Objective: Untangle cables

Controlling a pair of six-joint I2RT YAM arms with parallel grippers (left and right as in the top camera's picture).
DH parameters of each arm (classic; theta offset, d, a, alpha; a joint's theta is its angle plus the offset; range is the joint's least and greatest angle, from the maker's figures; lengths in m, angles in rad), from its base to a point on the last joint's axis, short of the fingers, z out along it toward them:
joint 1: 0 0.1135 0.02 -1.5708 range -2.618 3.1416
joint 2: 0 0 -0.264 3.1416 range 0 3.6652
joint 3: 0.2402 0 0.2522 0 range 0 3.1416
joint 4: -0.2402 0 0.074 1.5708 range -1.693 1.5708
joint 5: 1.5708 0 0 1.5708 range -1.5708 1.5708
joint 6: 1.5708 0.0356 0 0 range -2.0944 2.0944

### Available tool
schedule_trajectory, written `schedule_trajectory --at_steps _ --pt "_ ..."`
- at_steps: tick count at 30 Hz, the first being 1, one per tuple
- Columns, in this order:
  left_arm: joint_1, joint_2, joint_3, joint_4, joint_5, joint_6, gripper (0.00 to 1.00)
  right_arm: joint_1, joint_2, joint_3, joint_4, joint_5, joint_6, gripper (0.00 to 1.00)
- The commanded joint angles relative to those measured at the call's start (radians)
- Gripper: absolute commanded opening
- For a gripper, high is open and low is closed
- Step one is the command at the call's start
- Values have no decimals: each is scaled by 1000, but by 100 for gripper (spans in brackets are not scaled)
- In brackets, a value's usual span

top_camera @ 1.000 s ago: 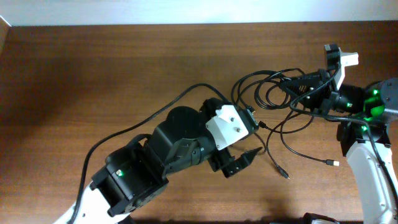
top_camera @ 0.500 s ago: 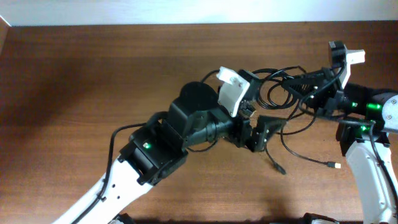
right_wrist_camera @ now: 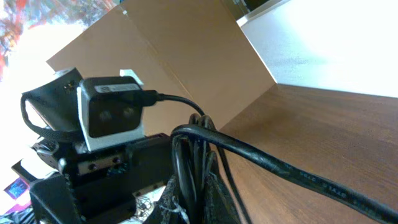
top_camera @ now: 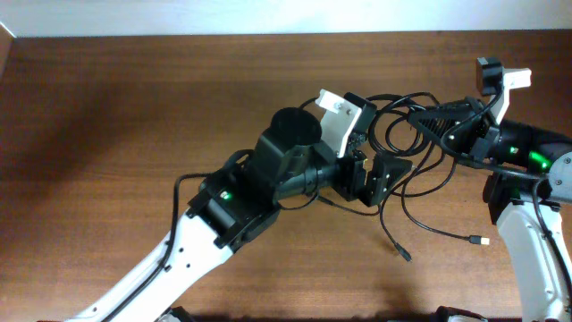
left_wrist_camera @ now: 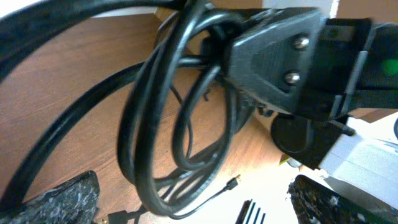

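— What is lying nearest on the table?
— Two loose ends of the cables are trailing over bare, reddish-brown wood, and one is ending in a pale plug. The grain is showing plainly, and light is glaring off one patch in the left wrist view.
— And past those?
— The left gripper is hovering just beside the tangle. Its fingers are standing spread wide and gripping nothing. Its wrist camera is looking straight into the hanging loops.
— Where is the tangle itself sitting?
— Toward the right of the table, partly lifted. The right gripper is clenching a bunch of strands, while the other loops are drooping above the wood.
— And farthest back?
— A white wall is running along the table's far edge.
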Motion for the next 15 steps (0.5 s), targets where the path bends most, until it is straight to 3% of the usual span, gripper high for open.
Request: schedule_trajectory --at_steps 1,3,4,5,6,7,11,15 --pt "4 24 6 77 2 -24 99 3 -9 9 8 27 14 4" --pt "4 24 6 128 32 -24 99 3 -9 9 8 26 14 4" --pt "3 24 6 127 32 -24 95 3 -9 9 8 25 14 4" --pt "3 24 6 127 32 -24 77 3 -9 9 9 24 14 4" --pt "3 24 6 127 32 -24 52 3 -9 9 10 24 14 4" --pt "3 24 6 127 32 -24 40 3 -9 9 10 24 14 4" --pt "1 24 6 127 32 -24 24 3 -9 9 10 24 14 4" --pt "1 34 6 130 32 -24 24 3 -9 9 10 23 14 4"
